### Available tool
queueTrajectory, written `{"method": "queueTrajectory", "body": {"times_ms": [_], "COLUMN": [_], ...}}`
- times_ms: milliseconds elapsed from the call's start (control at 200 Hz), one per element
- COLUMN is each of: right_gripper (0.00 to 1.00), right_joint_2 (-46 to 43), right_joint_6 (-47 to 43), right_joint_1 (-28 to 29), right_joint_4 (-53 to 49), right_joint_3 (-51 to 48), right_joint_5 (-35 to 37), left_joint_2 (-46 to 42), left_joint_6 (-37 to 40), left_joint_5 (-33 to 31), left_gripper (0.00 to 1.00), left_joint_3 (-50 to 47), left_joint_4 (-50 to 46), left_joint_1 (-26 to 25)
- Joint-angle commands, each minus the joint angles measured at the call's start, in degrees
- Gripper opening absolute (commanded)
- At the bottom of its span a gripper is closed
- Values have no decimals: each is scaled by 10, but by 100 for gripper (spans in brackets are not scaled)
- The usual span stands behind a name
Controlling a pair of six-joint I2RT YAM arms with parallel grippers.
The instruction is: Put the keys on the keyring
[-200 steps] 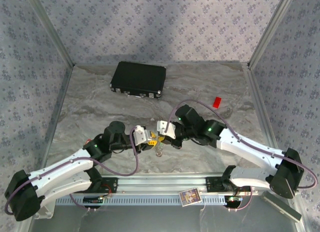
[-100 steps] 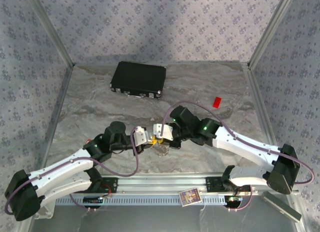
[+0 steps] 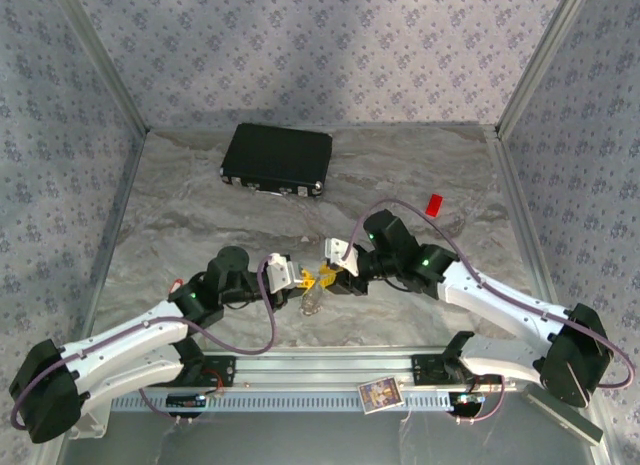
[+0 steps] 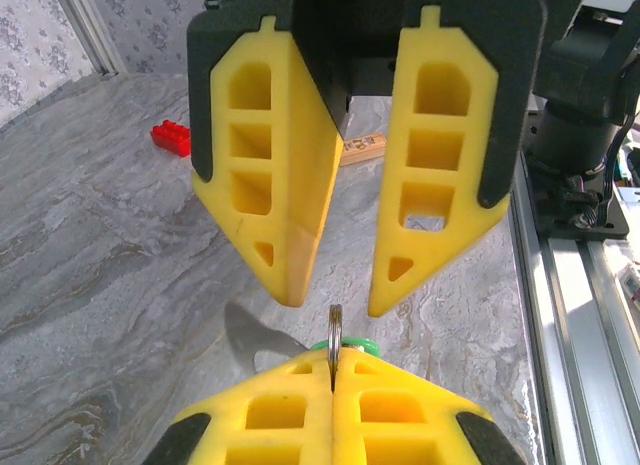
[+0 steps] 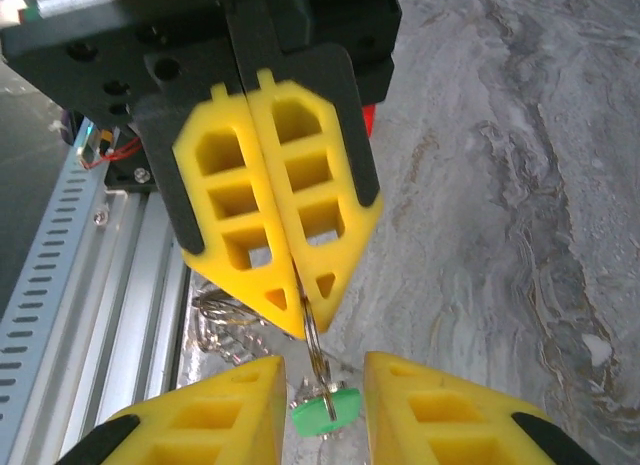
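The yellow-fingered left gripper (image 5: 300,315) pinches a thin silver metal ring (image 5: 315,350) with a green plastic-headed key (image 5: 325,413) hanging below it. It faces the right gripper (image 4: 335,303), whose jaws are parted.

Enclosure of three walls: back wall (image 3: 320,45), left wall (image 3: 50,135) and right wall (image 3: 590,135). All are covered in a pale grey-lilac material with a small repeating floral print. A bare aluminium post stands at each rear corner, left post (image 3: 105,65) and right post (image 3: 540,65). The tabletop (image 3: 200,225) is grey with marble veining. A slotted aluminium rail (image 3: 300,370) runs along the near edge. Light is even and diffuse, shadows soft.
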Motion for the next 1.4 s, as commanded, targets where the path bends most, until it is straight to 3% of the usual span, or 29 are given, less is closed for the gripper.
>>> {"method": "queueTrajectory", "body": {"times_ms": [0,115,380,665,860,1029,1394], "right_gripper": [25,18,21,16,1,0,0], "right_joint_2": [3,4,3,0,2,3,44], "right_joint_6": [21,23,20,21,18,1,-71], "right_joint_1": [-2,-2,-4,-6,-6,-2,30], "right_joint_4": [28,32,25,23,16,-18,-143], "right_joint_3": [-9,-11,-15,-21,-11,12,98], "right_joint_5": [-25,-24,-13,-5,-8,-2,58], "left_joint_2": [-8,-8,-9,-11,-9,-10,-10], "left_joint_6": [-19,-22,-24,-26,-27,-12,19], "left_joint_5": [19,19,18,18,17,0,0], "left_gripper": [0,0,0,0,0,10,12], "left_joint_3": [-4,-8,-11,-13,-12,-1,31], "left_joint_4": [62,68,72,74,72,35,-41], "left_joint_1": [-4,-3,-4,-4,-3,-4,-4]}}
